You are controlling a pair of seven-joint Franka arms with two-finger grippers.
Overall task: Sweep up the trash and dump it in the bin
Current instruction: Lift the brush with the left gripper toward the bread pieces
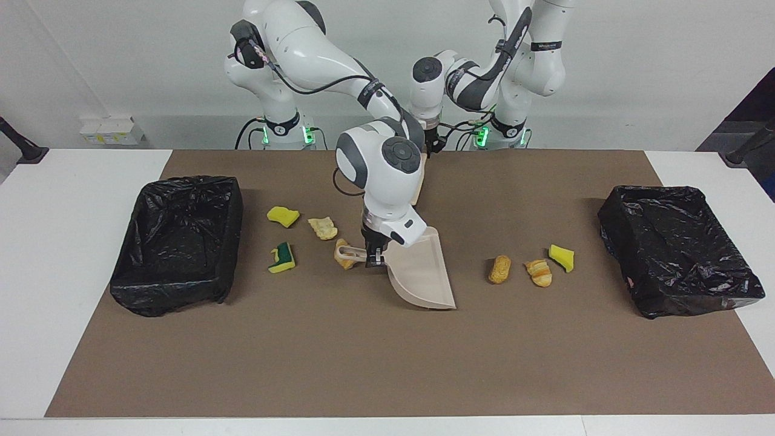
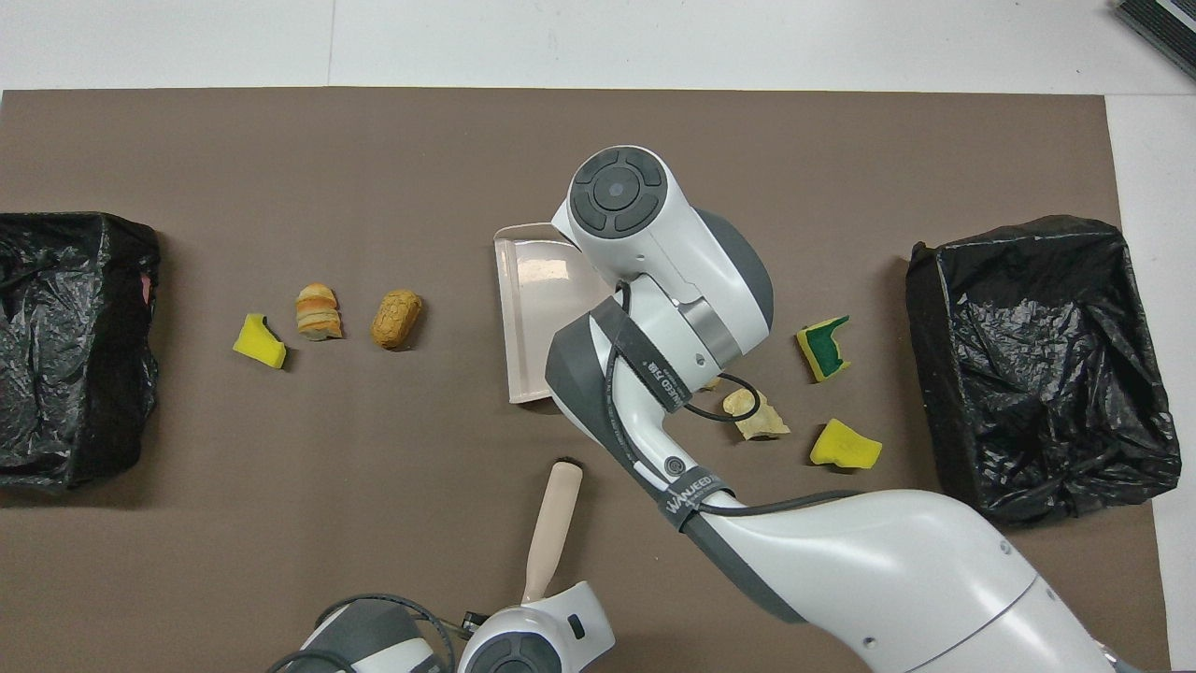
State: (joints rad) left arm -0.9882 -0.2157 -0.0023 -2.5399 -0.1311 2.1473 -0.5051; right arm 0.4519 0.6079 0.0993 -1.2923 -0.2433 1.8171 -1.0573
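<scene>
Now we have two lined bins (image 1: 175,242) (image 1: 678,248) at the table's ends. Our right gripper (image 1: 373,259) pinches the dustpan (image 1: 421,275) handle, pan tilted with its edge on the mat (image 1: 387,363). Our left gripper (image 1: 431,145) is closing on the brush (image 2: 553,523) handle's end. Trash lies in two clusters: four scraps (image 1: 283,216) beside the handle, three (image 1: 500,269) toward the left arm's end. We should lay the lip flat before brushing, so nothing slips under.

Brush (image 2: 554,517) handle's end hidden under wrist
</scene>
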